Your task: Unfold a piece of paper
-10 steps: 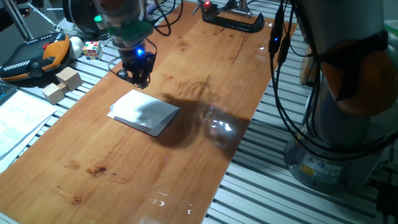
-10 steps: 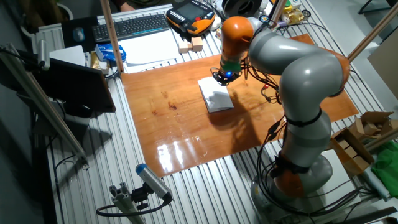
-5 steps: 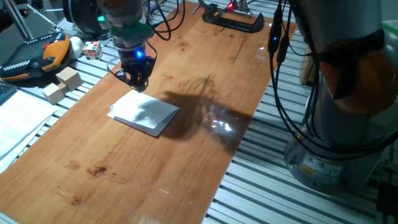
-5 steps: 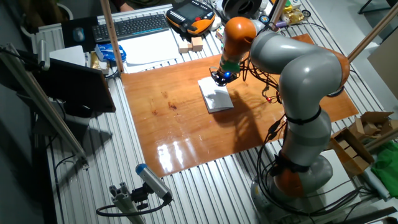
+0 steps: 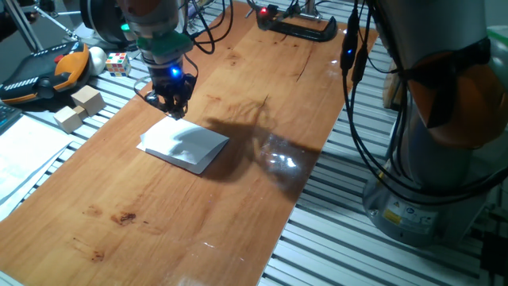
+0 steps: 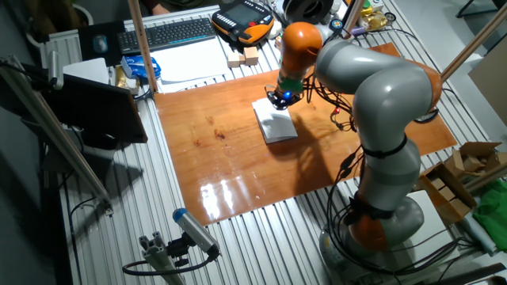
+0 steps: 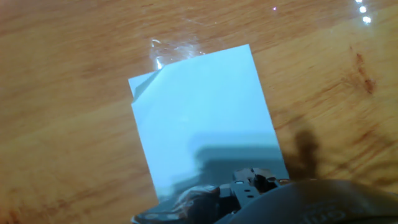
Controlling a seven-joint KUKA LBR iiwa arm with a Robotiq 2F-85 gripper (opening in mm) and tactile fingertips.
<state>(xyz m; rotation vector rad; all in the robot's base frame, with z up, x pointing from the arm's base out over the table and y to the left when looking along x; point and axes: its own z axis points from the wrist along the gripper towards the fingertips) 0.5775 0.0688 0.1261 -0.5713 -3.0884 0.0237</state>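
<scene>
End effector [image 5: 171, 106]: grip state unclear | over folded piece of paper [image 5: 184, 144] edge | wooden table [image 5: 238, 199]

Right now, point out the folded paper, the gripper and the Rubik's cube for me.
piece of paper [image 5: 184, 144], one fixed view, middle of its top face.
gripper [image 5: 172, 110], one fixed view, between the fingertips.
Rubik's cube [image 5: 117, 63], one fixed view, its front face.

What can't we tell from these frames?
- Gripper open or shut: the hand view crops the fingers at its bottom edge; too small in both fixed views.
- Contact with the piece of paper: hand body hides it.
- Which paper edge is the crease: not resolvable in any view.
- Print on the sheets: cut off, blurred.
</scene>
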